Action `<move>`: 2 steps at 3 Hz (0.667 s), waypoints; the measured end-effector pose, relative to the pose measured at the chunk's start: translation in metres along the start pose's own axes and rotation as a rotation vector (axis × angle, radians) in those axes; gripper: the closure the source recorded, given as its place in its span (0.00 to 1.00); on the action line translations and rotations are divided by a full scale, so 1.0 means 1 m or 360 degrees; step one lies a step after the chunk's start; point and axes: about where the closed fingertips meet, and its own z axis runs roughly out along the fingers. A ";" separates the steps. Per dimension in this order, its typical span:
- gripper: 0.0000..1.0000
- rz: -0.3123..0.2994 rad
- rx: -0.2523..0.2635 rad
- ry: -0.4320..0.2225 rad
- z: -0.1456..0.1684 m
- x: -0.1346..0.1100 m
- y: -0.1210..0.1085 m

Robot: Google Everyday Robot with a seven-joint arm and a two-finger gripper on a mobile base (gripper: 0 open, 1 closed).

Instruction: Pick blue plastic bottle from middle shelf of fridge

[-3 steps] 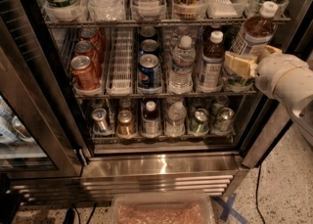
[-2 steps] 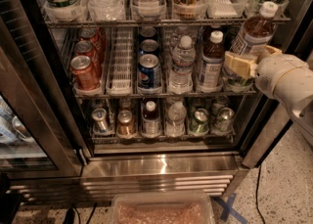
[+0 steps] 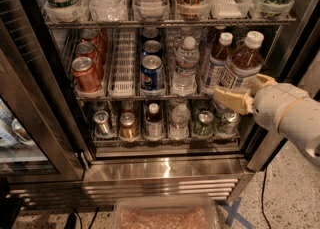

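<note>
bottle gripped at the right end of the middle shelf

i saw the end effector [image 3: 241,94] closed around the foot of the blue plastic bottle [image 3: 239,70]. the bottle stood upright, long axis vertical, at the near right end of the middle shelf [image 3: 125,94]. the arm lay to its right, so i judged the way out of the fridge [image 3: 165,170] was straight toward the near side.

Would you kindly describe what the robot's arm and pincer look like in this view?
The pale cream, blocky pincer sits at the right end of the metal wire middle shelf. Behind it, the arm has a smooth, rounded white casing with a thin tan ring around it. No cables or markings show on it.
</note>
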 end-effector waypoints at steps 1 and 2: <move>1.00 -0.0069 -0.0198 0.0058 -0.026 0.004 0.043; 1.00 -0.0140 -0.0453 0.0084 -0.038 0.001 0.083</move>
